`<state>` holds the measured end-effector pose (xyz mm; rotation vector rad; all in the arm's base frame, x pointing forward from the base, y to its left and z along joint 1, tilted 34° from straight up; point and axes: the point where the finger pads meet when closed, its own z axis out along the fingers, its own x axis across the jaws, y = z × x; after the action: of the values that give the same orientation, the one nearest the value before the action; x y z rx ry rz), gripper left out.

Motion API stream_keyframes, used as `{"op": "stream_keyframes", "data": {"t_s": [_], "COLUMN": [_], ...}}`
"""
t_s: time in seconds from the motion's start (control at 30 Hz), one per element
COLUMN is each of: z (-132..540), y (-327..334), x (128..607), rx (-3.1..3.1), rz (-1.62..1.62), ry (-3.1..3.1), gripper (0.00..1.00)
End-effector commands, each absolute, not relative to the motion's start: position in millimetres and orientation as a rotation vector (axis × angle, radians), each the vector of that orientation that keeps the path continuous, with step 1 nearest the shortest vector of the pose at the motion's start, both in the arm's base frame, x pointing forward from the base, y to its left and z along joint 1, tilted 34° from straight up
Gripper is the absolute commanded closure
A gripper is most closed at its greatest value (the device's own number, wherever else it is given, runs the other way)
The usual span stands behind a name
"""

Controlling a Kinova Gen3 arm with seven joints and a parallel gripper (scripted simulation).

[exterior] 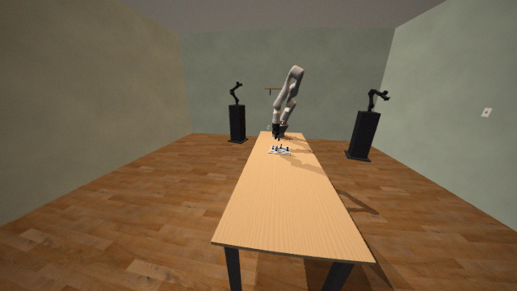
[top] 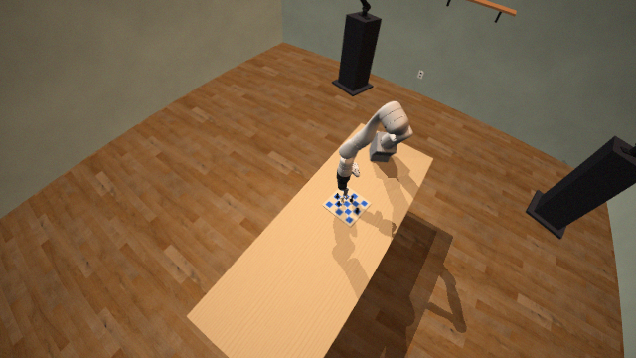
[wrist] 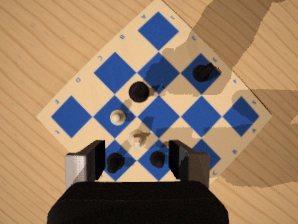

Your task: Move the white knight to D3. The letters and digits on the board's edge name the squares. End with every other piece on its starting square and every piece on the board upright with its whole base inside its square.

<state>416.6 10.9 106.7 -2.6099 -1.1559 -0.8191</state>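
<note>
The gripper (wrist: 136,160) hangs spread wide above the white knight (wrist: 140,137), apparently upright on the board (wrist: 59,129).

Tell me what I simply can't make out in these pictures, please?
- Letters and digits on the chessboard edge: wrist view, blurred, too small to read.
- The pieces: top and exterior views, mere specks.
- The board's near corner: wrist view, hidden behind the open gripper.
- The white knight: wrist view, blurry; its square can't be named.
</note>
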Motion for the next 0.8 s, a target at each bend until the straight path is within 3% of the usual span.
{"op": "stream_keyframes", "data": {"t_s": [0.0,0.77], "z": [107.3,113.3], "y": [10.4,7.8], "x": [416.9,413.9], "rx": [-2.611,-2.611], "rz": [-0.821,-0.821], "ry": [-1.156,-1.156], "gripper": [0.0,0.0]}}
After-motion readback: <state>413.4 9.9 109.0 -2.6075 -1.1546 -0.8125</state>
